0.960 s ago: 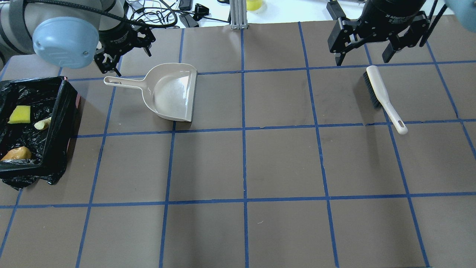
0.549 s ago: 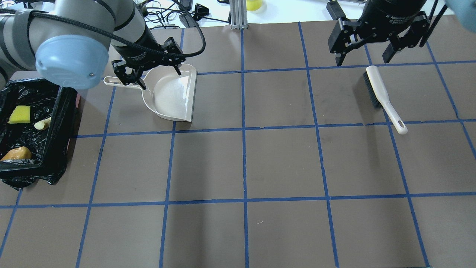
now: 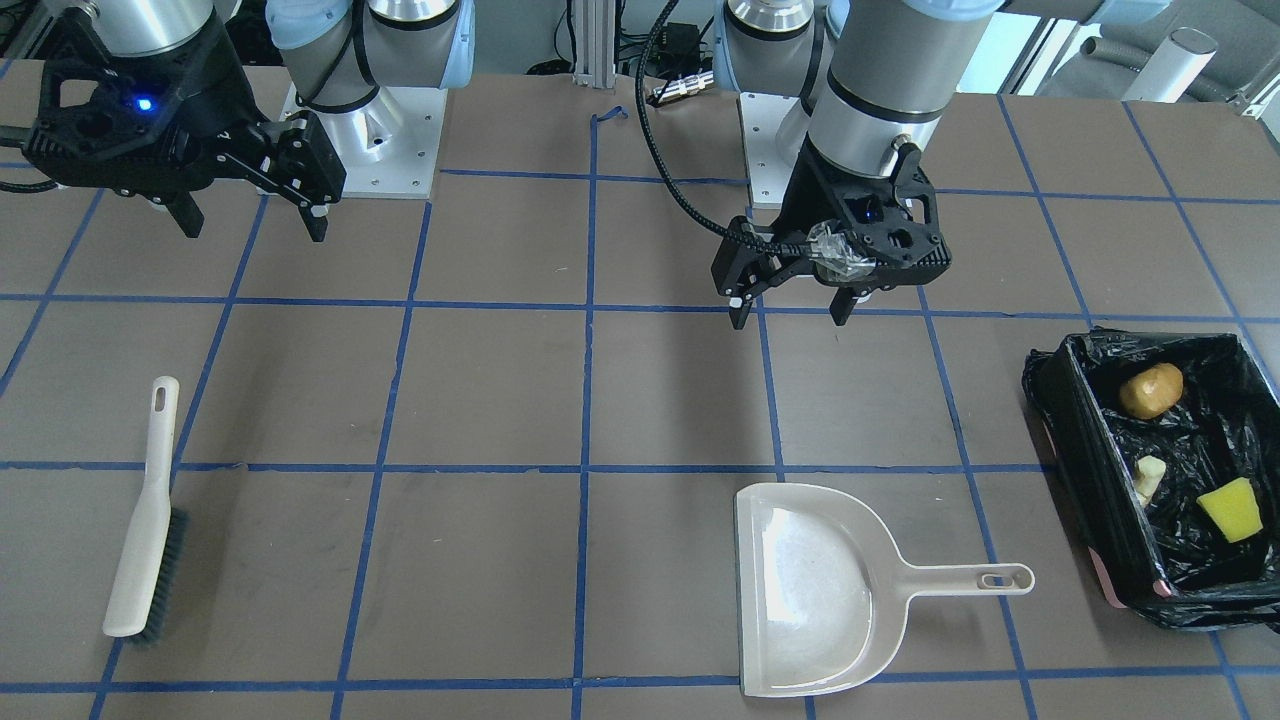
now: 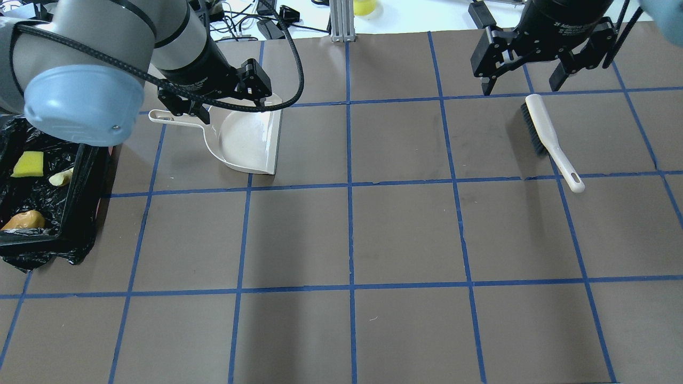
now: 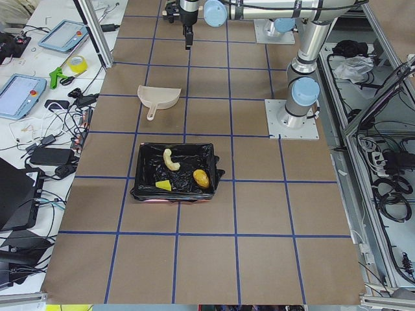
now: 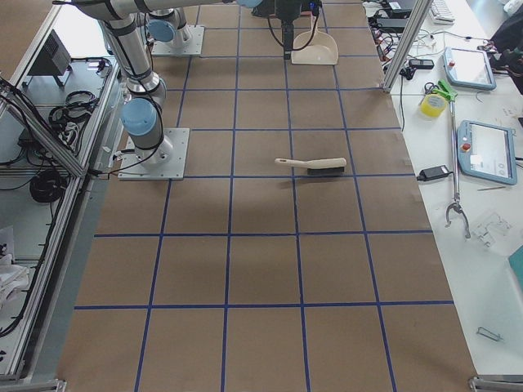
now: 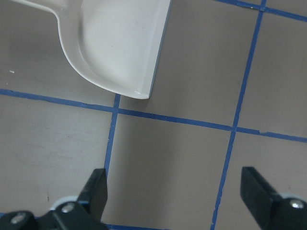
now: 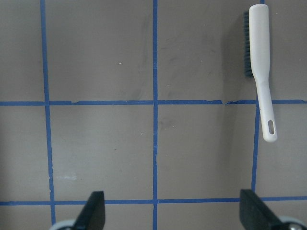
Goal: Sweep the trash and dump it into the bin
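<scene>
The bin (image 4: 88, 181), lined with a black bag, stands on the left part of the table; it also shows in the front-facing view (image 3: 1080, 470). In it lie the golden-brown lump (image 4: 24, 220), the tan croissant-like piece (image 4: 61, 177) and the yellow sponge (image 4: 29, 163). The beige dustpan (image 4: 245, 144) lies empty on the table. My left gripper (image 4: 233, 109) is open and empty, hovering over the dustpan's back end and handle. The beige hand brush (image 4: 549, 138) lies at the right. My right gripper (image 4: 520, 88) is open and empty, just behind the brush's bristle end.
Cables and devices (image 4: 235, 21) and an aluminium post (image 4: 341, 21) sit beyond the table's far edge. The arm bases (image 3: 370, 150) are bolted at the robot's side of the table. Blue tape lines grid the brown surface.
My left arm has swung right, from beside the dustpan's handle tip to over the dustpan's back end. The right arm, dustpan, brush and bin have not moved.
</scene>
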Motion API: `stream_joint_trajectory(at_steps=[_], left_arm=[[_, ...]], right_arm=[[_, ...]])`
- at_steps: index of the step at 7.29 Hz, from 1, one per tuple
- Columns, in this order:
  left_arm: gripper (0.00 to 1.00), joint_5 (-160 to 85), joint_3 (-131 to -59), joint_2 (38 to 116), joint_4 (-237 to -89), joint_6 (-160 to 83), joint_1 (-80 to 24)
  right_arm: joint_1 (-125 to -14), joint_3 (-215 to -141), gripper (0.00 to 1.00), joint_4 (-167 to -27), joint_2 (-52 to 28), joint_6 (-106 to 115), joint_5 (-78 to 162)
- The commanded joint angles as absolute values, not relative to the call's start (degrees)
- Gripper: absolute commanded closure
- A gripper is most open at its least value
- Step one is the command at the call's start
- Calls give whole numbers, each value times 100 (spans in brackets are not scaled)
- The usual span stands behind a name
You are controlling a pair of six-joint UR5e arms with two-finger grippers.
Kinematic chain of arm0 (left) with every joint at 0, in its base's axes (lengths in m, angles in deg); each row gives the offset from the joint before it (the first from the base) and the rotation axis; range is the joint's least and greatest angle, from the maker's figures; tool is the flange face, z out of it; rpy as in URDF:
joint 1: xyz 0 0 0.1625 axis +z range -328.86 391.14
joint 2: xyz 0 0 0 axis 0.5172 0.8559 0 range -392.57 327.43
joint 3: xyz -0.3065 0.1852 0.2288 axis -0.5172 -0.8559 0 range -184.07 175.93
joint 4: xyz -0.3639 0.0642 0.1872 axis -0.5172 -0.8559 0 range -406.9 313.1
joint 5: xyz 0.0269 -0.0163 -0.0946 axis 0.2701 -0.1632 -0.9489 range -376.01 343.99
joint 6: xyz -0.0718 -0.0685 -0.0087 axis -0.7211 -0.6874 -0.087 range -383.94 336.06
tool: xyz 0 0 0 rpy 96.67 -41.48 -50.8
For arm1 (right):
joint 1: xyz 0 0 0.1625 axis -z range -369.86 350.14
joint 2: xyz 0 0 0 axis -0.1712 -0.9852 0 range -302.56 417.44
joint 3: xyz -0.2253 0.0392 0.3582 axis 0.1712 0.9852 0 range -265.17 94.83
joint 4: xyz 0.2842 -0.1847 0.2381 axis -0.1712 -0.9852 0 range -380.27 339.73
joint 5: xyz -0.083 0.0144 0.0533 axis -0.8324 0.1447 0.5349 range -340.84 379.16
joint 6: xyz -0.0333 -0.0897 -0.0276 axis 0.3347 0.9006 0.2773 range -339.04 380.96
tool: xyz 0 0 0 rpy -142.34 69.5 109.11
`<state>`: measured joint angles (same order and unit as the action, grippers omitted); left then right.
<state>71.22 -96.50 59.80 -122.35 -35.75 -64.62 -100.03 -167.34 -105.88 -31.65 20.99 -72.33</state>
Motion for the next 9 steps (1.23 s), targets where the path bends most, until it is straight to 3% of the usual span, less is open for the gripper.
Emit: stream_joint_trajectory(at_steps=[1,9], left_arm=[[0,7546,-9688,5674,-12719,-2167,-6396],[0,7136,-10065,4856,-13585,-2094,-5824]], right_arm=[[-10004,-16735,0,-10588,-3168,2096,-7234],[-10004,-16753,0,-10579,-3194,2096,-7234]])
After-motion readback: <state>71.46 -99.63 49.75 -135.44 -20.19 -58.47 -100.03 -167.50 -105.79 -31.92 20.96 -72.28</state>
